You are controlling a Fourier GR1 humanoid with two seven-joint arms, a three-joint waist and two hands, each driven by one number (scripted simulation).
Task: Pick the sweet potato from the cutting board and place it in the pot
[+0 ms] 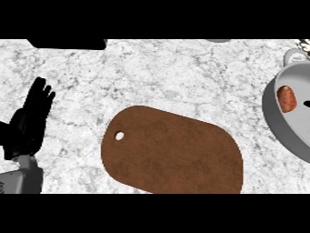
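Orange potato (287, 98) already inside the pot (298, 73), against its left wall, board (174, 152) bare: placing apparently done. Left robot hand (31, 116) released, fingers straight, resting on the surface (184, 73); right robot hand mostly out of view.

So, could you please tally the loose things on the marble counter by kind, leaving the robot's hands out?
Brown wooden cutting boards: 1
Grey metal pots: 1
Orange sweet potatoes: 1, lying inside the pot
Total: 3
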